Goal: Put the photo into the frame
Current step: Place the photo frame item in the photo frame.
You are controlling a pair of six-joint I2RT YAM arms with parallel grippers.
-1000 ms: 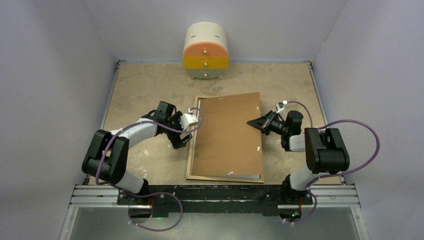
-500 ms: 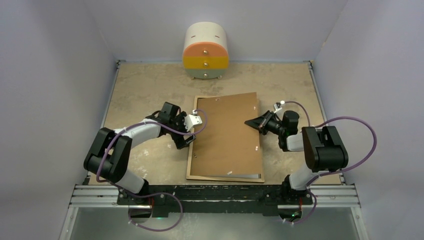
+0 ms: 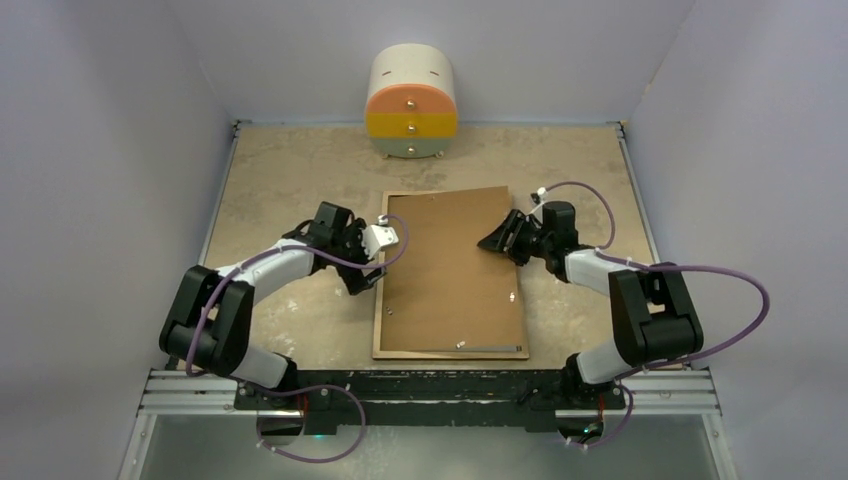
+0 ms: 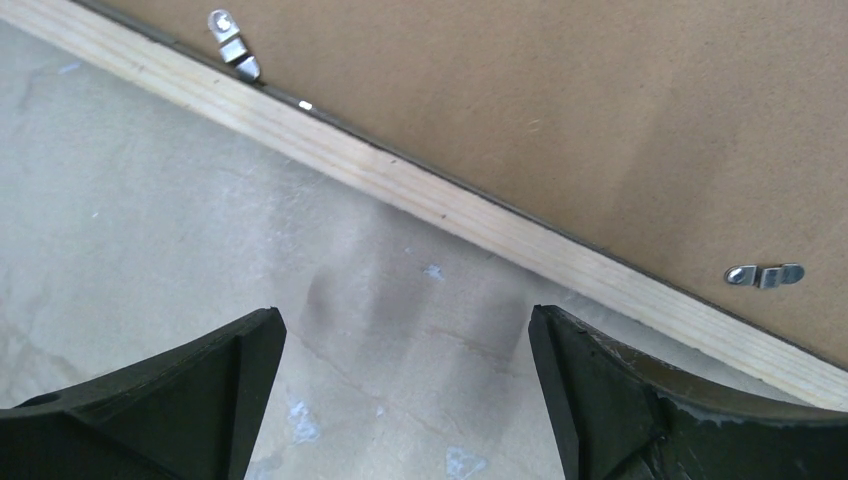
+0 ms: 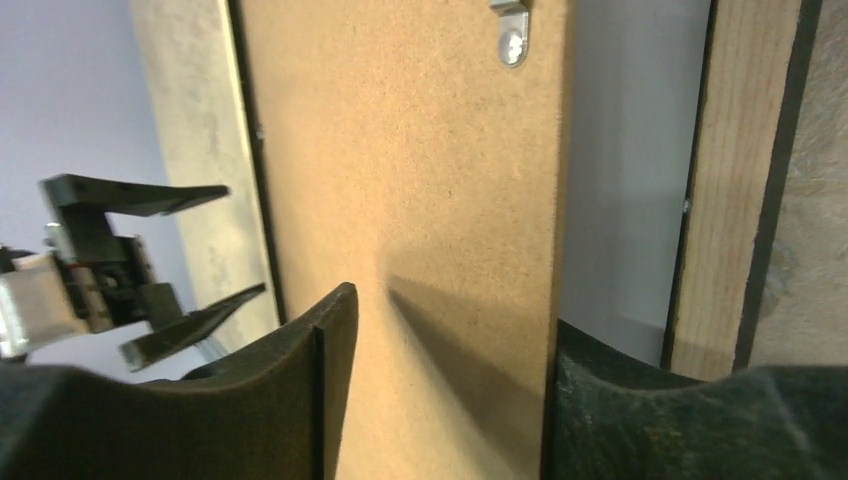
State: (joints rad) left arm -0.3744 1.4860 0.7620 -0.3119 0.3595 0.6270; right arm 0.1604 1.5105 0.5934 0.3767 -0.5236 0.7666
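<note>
Two arms come in from either side of the frame (image 3: 381, 318), which lies back up in the middle of the table (image 3: 270, 180), its light wooden rails on show. On the left, the left gripper (image 4: 402, 320) hovers low over bare table just beside the frame's left rail. Its jaws are spread wide and there is nothing between them; the rail runs slantwise just past the fingertips.

A brown backing board (image 3: 450, 270) lies on the frame's back, turned a little askew. More of the rail shows along the left and near sides, and a pale strip shows along the near edge. Small metal clips (image 4: 765, 275) sit on the board near that left rail. At the far edge of the table, behind the frame, stands a small rounded drawer unit (image 3: 412, 105) with orange, yellow and pale fronts.

Further right, the right gripper (image 3: 488, 242) sits over the far right part of the board. In its wrist view the jaws stand partway apart. One finger is over the brown surface and the other over the board's right edge, and nothing is clamped between them. Past that edge, a pale grey band lies between the board and the frame's right rail.

That band could be the white back of the photo or the glass (I cannot tell which). The photo is not to be made out anywhere else.
</note>
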